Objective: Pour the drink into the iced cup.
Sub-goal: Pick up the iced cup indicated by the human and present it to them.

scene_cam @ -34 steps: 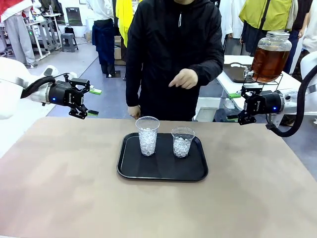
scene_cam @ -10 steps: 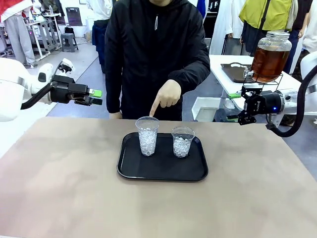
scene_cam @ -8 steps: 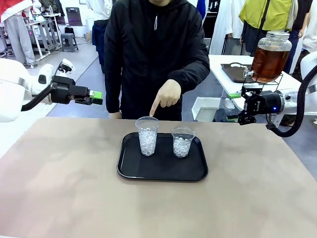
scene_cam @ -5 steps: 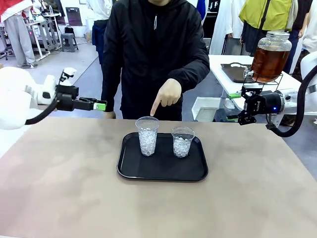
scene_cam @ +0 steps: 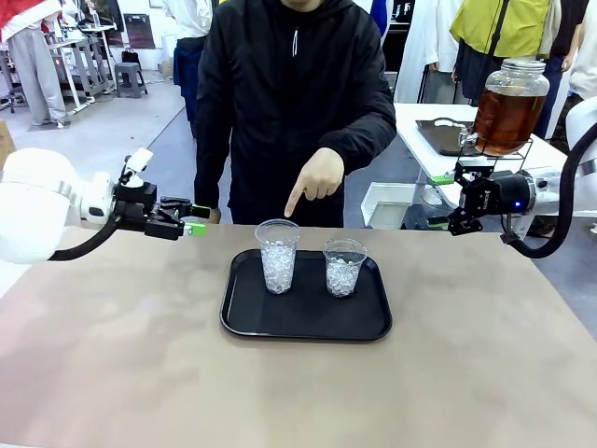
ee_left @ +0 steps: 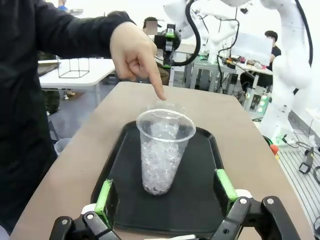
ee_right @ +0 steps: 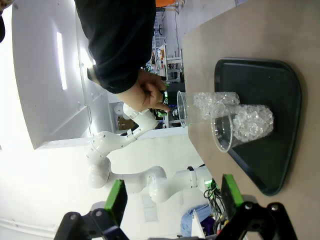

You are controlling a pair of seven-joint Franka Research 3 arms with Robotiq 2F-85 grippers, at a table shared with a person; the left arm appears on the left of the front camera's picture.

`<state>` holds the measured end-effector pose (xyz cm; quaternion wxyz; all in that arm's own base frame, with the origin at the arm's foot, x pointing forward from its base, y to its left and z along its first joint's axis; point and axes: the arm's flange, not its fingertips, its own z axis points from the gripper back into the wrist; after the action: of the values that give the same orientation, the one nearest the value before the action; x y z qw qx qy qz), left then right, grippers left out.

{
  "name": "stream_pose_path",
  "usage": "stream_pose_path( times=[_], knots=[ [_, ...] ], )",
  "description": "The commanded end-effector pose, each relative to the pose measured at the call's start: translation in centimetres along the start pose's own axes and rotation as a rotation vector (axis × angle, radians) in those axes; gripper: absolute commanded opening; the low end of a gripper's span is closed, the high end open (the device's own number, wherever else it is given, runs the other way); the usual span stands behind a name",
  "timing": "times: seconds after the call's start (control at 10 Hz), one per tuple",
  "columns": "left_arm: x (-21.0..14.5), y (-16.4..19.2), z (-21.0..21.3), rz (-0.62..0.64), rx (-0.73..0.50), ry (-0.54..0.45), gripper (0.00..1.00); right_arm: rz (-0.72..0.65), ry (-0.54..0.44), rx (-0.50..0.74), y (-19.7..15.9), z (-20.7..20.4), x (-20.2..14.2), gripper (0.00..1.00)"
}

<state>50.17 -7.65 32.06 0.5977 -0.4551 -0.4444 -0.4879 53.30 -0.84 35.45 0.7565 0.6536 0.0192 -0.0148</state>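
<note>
The drink [scene_cam: 506, 119] – where is it?

At your far right: amber-brown in the clear dispenser jar [scene_cam: 512, 79] with the metal lid, up on a wire stand [scene_cam: 525, 149] on a white side table [scene_cam: 431, 159]. It is well apart from the black tray [scene_cam: 308, 327] on the worktop [scene_cam: 112, 355].

And the right arm?

Your right arm comes in roughly level just below the jar, and the right end effector [scene_cam: 440, 201] points toward the middle. In its wrist view the green pads [ee_right: 116, 200] stand wide apart, holding nothing, with both cups on the tray well beyond them.

The left one?

Your left arm reaches in low at the worktop's far edge, forearm nearly level. The left end effector [scene_cam: 198, 220] is aimed sideways at the taller iced cup [scene_cam: 278, 257], near the tray but apart from it. From the left wrist you see its fingers [ee_left: 104, 196] spread wide and empty, with that cup framed between them farther off.

The person?

The person's hand [scene_cam: 317, 177] hovers just above the taller iced cup, index finger pointing down at its rim and the other fingers curled. The shorter iced cup [scene_cam: 343, 268] stands just beside it, to your right. Both are upright on the tray with ice in them.
</note>
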Motion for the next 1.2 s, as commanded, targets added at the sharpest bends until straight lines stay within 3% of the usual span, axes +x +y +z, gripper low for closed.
stream_pose_path(
  times=[0.0, 0.4, 0.8, 1.1],
  knots=[
    [0.3, 0.2, 0.2, 0.004, 0.014, -0.017, 1.00, 0.002, -0.003, -0.001, 0.1, 0.0, 0.1, 1.00],
    [0.1, 0.1, 0.2, 0.000, 0.004, -0.001, 1.00, 0.002, -0.003, -0.001, 0.1, 0.0, 0.1, 1.00],
    [-1.7, 0.0, -2.6, -0.159, -0.003, -0.025, 1.00, 0.002, -0.003, -0.001, 0.1, 0.0, 0.1, 1.00],
    [-3.4, 0.7, -4.8, -0.151, 0.031, -0.021, 1.00, 0.002, -0.003, -0.001, 0.1, 0.0, 0.1, 1.00]
  ],
)
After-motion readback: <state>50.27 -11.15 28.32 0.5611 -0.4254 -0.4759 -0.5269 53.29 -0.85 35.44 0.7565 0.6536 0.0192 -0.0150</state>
